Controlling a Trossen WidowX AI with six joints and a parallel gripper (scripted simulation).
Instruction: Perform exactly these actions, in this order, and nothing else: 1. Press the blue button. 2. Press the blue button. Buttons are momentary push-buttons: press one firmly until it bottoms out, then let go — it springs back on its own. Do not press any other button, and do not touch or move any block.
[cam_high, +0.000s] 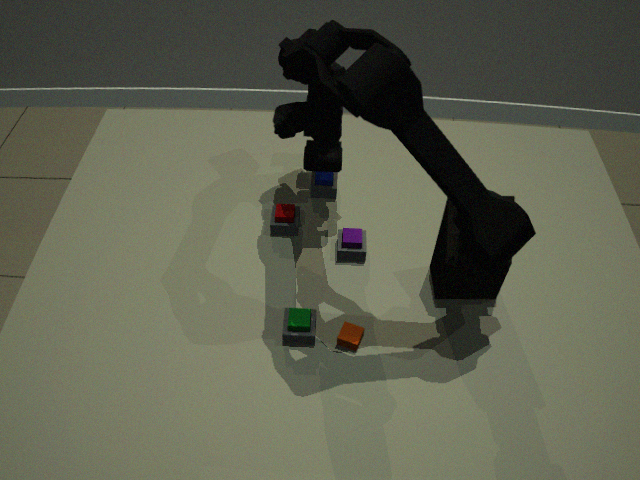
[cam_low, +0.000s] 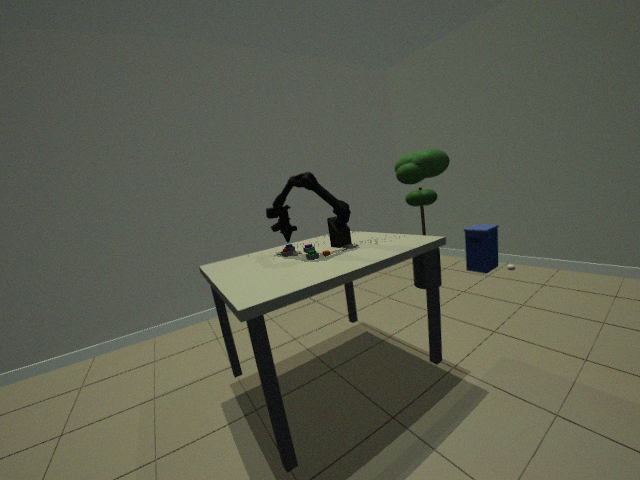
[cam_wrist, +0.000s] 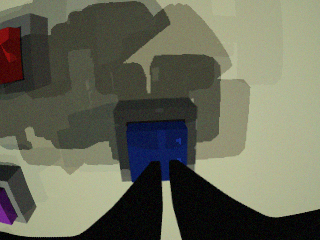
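With the black parallel jaws brought nearly together and holding nothing, poised directly above the square blue push-button (cam_wrist: 158, 148) on its grey base on the pale tabletop (cam_high: 155, 403), step 1 appears in hand, requiring a firm downward press.

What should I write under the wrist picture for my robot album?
Closed gripper poised right over the blue button, with the red button off to the side.

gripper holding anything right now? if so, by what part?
Nothing is held. The gripper is shut, its fingers nearly together with only a thin gap, tips over the near edge of the blue button.
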